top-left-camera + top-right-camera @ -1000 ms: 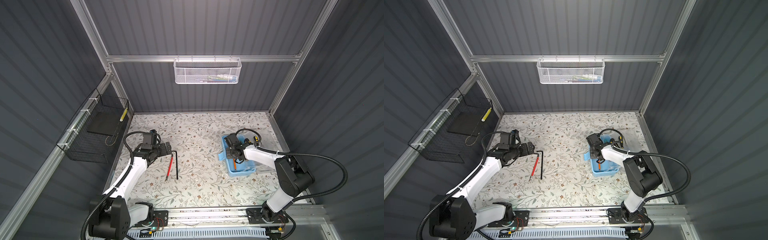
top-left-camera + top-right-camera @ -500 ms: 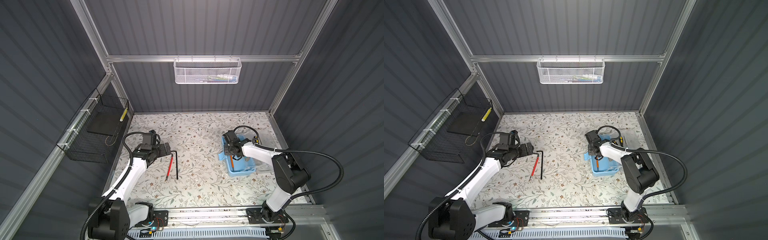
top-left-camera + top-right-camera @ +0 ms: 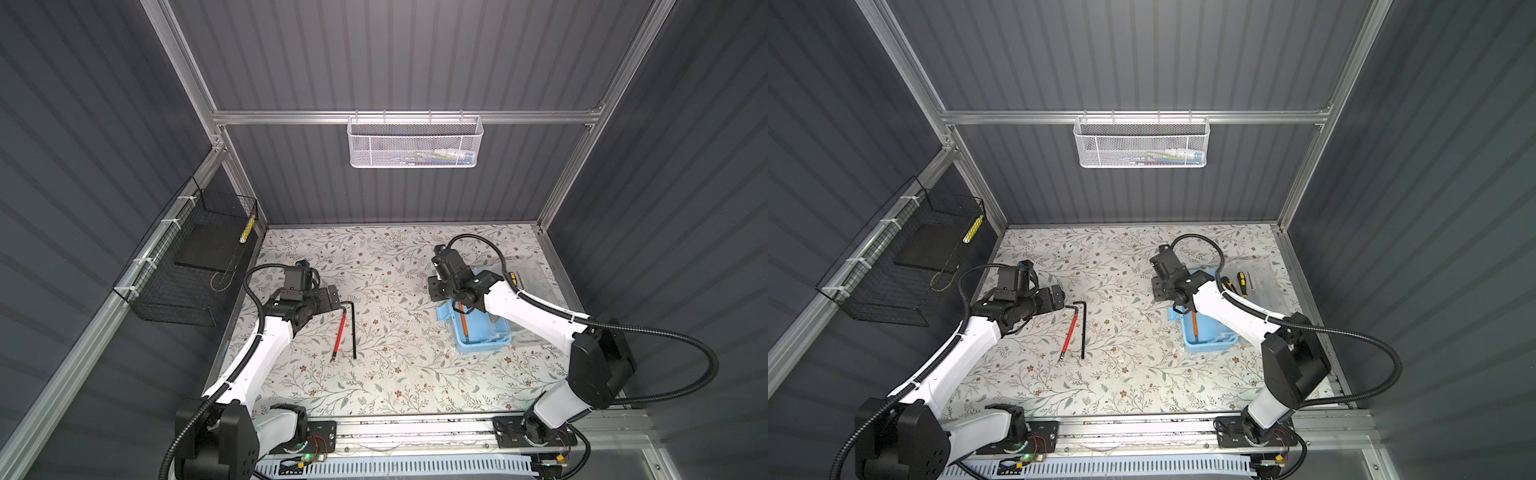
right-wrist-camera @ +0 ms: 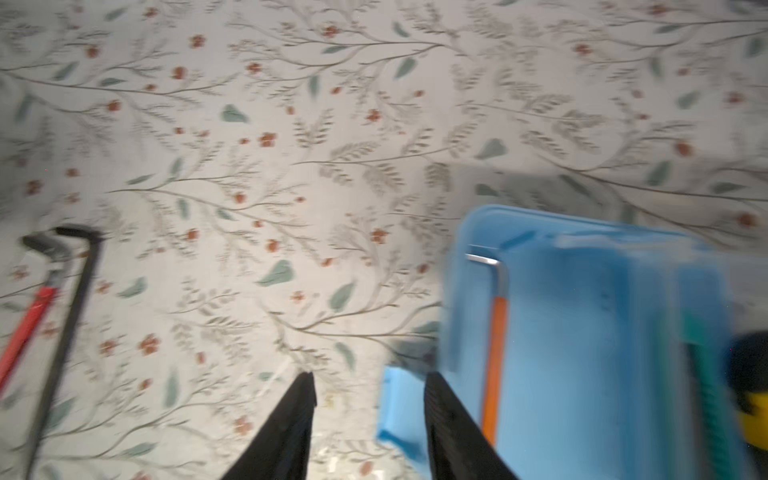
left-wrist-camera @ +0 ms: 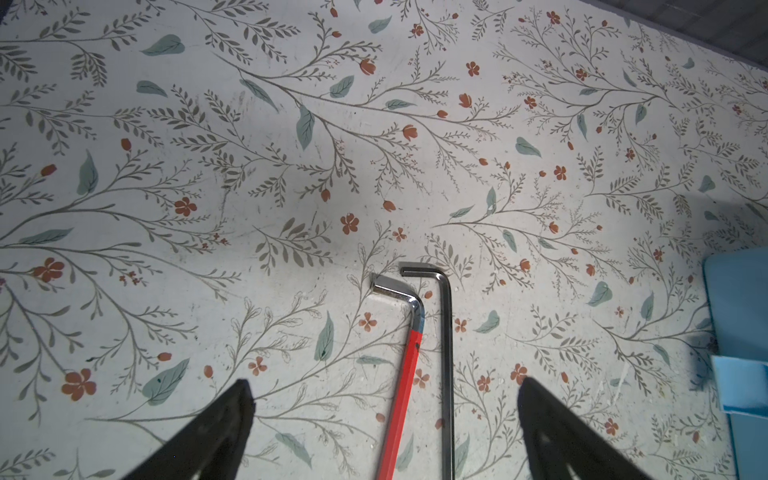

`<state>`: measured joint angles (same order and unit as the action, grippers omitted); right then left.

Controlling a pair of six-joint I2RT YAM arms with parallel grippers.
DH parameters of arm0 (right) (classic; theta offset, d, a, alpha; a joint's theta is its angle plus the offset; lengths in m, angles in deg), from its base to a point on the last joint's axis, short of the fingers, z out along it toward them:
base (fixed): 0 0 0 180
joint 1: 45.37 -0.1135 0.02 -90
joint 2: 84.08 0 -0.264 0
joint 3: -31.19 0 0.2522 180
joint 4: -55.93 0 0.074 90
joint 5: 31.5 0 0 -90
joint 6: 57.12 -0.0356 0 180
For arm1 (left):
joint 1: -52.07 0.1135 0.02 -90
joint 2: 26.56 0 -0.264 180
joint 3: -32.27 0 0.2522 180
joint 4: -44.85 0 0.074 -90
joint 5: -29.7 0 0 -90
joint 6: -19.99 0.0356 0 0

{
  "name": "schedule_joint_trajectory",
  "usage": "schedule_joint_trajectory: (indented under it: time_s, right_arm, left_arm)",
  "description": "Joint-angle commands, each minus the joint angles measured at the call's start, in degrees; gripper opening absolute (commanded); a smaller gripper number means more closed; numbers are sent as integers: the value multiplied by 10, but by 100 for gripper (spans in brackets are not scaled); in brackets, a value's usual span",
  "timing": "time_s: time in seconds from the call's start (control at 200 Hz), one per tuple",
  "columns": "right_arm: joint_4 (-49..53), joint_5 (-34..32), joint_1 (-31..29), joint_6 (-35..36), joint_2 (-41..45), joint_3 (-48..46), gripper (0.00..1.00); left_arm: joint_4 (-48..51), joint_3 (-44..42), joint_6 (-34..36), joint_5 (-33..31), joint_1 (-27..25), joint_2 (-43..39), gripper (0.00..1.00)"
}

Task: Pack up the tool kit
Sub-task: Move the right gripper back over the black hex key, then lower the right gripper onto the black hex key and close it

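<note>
The tool kit (image 3: 484, 340) (image 3: 1208, 345), a light-blue open box, lies on the right of the floral mat. An orange-handled hex key (image 3: 463, 322) (image 4: 494, 353) rests inside it. My right gripper (image 3: 436, 291) (image 4: 370, 378) is open at the box's left back corner. It holds nothing, and a blue tab of the box shows below its jaws. My left gripper (image 3: 328, 297) (image 5: 382, 386) stands wide open high above the table, near the bent ends of a red hex key (image 5: 405, 374) (image 3: 340, 332) and a black hex key (image 5: 446, 353) (image 3: 353, 328), touching neither.
A clear lid (image 3: 534, 274) with yellow-and-black screwdrivers (image 3: 1241, 284) on it lies right of the box. A white mesh basket (image 3: 415, 143) hangs on the back wall. A black wire basket (image 3: 195, 266) hangs on the left wall.
My right gripper has opened and drawn back left off the box, leaving the orange-handled key inside. The left arm has barely moved.
</note>
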<state>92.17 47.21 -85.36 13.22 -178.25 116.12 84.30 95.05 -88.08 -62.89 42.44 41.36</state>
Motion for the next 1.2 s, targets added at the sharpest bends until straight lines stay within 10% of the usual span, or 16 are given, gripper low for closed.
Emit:
schedule_joint_trajectory:
  time_s: [0.0, 1.196]
  right_arm:
    - [-25, 87, -45, -7, -72, 33, 49]
    - [-5, 122, -171, 28, -410, 317, 63]
  left_arm:
    - [9, 6, 8, -11, 4, -8, 99]
    - [81, 5, -22, -57, 8, -47, 99]
